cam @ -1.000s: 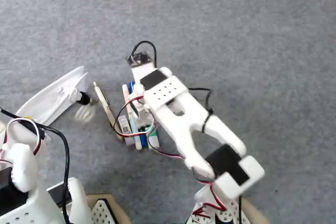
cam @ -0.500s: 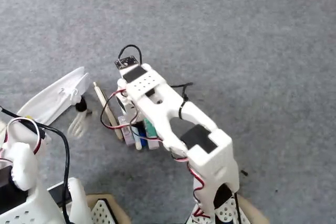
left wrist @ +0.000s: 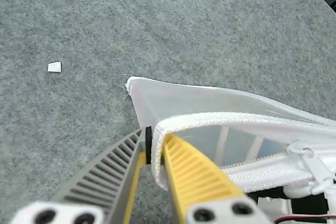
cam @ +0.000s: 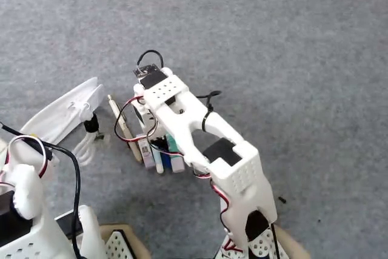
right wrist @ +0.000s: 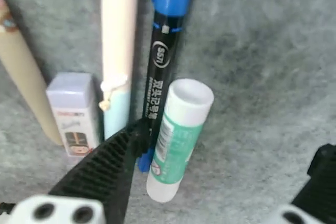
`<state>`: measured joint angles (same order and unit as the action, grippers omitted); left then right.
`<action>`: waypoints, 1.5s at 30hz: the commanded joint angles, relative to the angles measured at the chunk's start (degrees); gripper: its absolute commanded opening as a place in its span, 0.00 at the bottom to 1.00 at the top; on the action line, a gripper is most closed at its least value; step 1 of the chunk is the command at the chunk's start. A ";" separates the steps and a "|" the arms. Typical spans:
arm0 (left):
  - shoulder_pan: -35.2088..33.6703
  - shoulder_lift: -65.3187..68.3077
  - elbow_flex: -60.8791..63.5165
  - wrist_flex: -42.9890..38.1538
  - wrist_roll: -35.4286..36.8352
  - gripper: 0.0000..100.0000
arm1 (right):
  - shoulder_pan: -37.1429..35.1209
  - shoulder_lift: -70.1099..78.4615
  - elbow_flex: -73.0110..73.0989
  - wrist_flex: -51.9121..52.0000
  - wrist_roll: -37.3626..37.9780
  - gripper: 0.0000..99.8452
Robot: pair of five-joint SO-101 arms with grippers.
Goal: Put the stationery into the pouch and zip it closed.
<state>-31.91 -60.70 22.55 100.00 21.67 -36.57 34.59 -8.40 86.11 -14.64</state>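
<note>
My left tool (left wrist: 152, 153): pinches pouch (left wrist: 210, 103) rim, propping it open.
My right tool (right wrist: 226, 150): spread astride glue (right wrist: 178, 140), to grab it.

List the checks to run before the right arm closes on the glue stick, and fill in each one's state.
1. Hold of the left gripper on the pouch rim: ok, jaws shut on it.
2. Mouth of the pouch open: ok, its edges stand apart.
3. Opening of the right gripper: ok, jaws wide apart.
4. Place of the glue stick between the jaws: ok.
5. Clearance around the glue stick: not ok, the marker lies against it, by one jaw tip.
6. Jaws low enough to grip: cannot tell.
</note>
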 commanded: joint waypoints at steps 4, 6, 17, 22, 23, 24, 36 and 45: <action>0.04 1.05 1.27 0.97 -0.44 0.03 | 1.93 1.89 0.48 1.05 -0.62 0.39; 0.04 1.05 1.27 0.97 -0.44 0.03 | 1.93 1.80 0.48 0.97 -0.44 0.35; 0.04 1.05 1.27 0.97 -0.53 0.03 | 2.37 2.07 -0.92 1.05 6.77 0.34; 0.04 1.05 1.27 0.97 -0.53 0.03 | 2.37 2.07 -1.36 1.49 6.86 0.23; 0.04 1.05 1.27 0.97 -0.53 0.03 | 2.37 2.07 -1.36 1.23 7.12 0.18; 0.04 1.05 1.27 0.97 -0.53 0.03 | 2.37 2.07 -1.45 0.97 7.21 0.13; 0.04 1.05 1.27 0.97 -0.53 0.03 | 2.99 1.80 -1.36 -0.97 7.21 0.04; 0.04 1.05 1.27 0.97 -0.53 0.03 | 2.99 1.71 -1.71 1.05 7.65 0.07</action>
<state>-31.91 -60.70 22.64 100.00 21.67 -33.05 36.62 -9.01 86.73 -7.87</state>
